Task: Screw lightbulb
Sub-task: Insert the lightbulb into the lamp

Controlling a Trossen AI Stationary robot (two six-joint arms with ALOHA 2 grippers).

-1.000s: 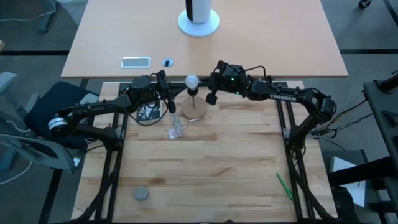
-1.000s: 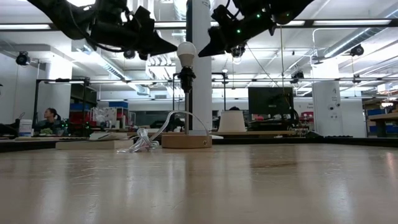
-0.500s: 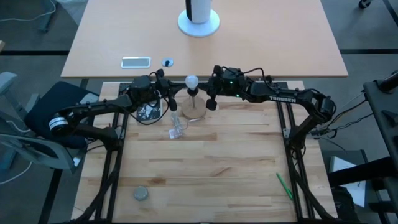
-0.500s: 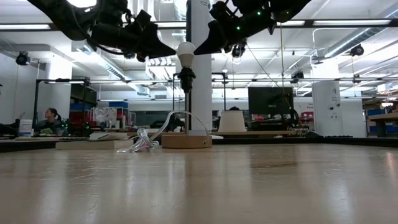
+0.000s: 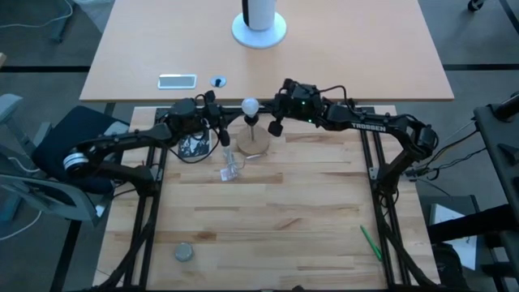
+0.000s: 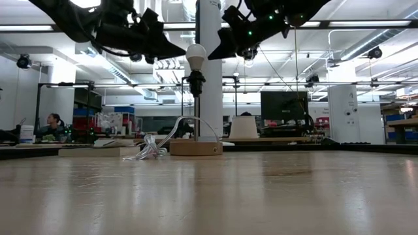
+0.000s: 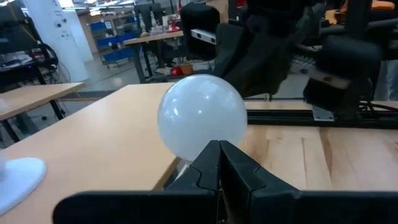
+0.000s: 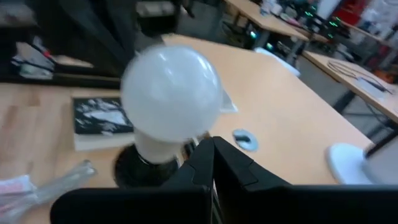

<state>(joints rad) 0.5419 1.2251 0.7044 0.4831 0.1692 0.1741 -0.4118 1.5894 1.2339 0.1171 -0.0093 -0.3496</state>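
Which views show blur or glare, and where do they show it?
Right wrist view: the lightbulb looks soft and smeared, and the table behind it is blurred. Left wrist view: the bulb is sharper, with a small highlight on it; the room behind is out of focus. Low view: bright ceiling lights leave both arms as dark silhouettes, and the near tabletop shows pale reflections.

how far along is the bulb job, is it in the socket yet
Looks mostly done: the lightbulb stands upright in the black socket on the lamp's round wooden base. Nothing is in hand: the left gripper and right gripper flank the globe, both shut and empty, apart from it. Whether it is fully tight cannot be seen; a last turn or backing the arms off may remain.
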